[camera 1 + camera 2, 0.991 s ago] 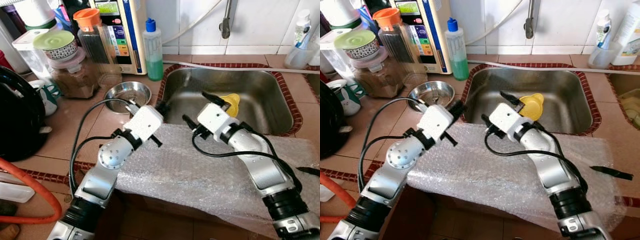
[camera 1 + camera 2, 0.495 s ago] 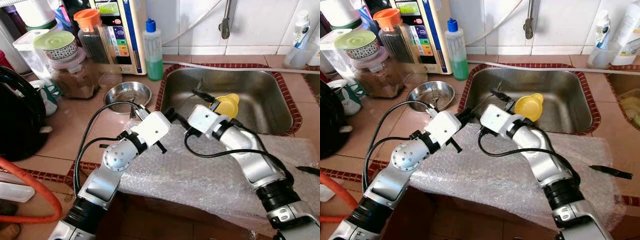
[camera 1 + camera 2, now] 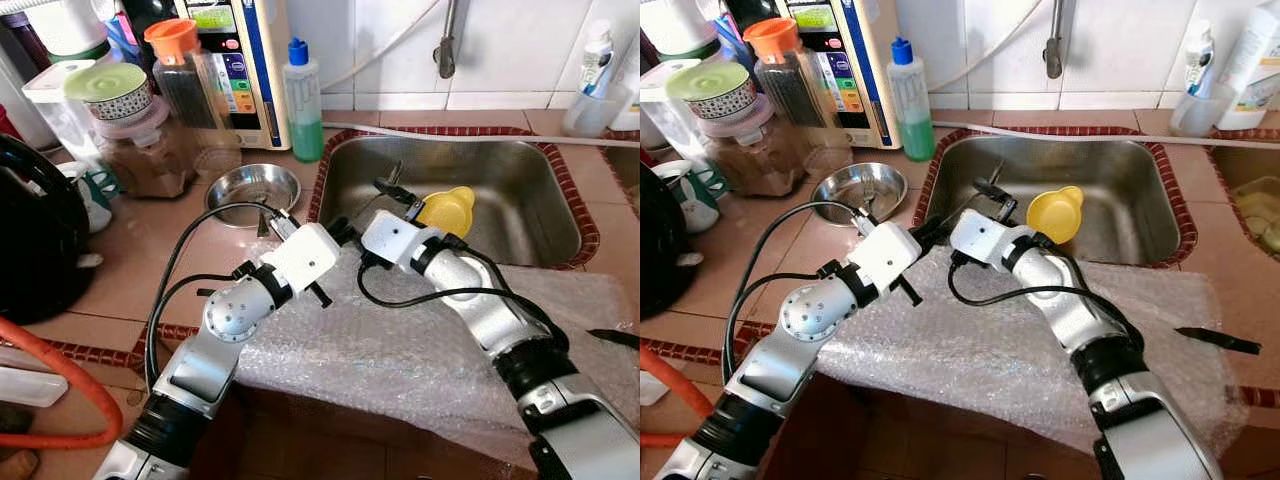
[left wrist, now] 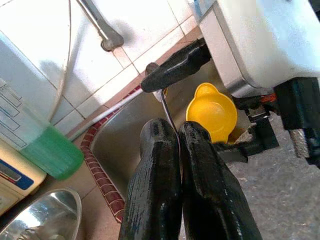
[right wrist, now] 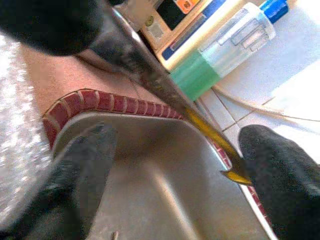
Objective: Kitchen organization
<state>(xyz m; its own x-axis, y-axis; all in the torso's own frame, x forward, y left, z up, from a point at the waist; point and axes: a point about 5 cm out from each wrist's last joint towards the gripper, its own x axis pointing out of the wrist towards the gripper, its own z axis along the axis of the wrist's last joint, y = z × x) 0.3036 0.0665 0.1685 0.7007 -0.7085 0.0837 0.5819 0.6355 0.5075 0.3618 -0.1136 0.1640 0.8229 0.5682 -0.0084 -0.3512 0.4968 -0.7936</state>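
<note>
My left gripper (image 3: 343,231) hovers at the sink's near left corner, shut on a thin metal utensil (image 4: 168,107) that slants up over the basin. In the right wrist view the utensil (image 5: 150,75) runs out from the left gripper's dark fingers. My right gripper (image 3: 360,207) is open just beside it, one finger on each side of the utensil's free end (image 3: 393,177), and I cannot tell whether they touch it. A yellow plastic cup (image 3: 447,210) lies in the steel sink (image 3: 520,170) right behind the right wrist.
Bubble wrap (image 3: 420,350) covers the counter's front edge under both arms. A steel bowl (image 3: 252,188), a green soap bottle (image 3: 304,100) and several jars (image 3: 140,120) stand at the left. A black kettle (image 3: 35,240) fills the far left. The faucet (image 3: 446,45) hangs above the sink.
My right gripper has swung left across the sink edge until its fingers flank the utensil's free end. The left gripper shifted slightly right at first, then held still.
</note>
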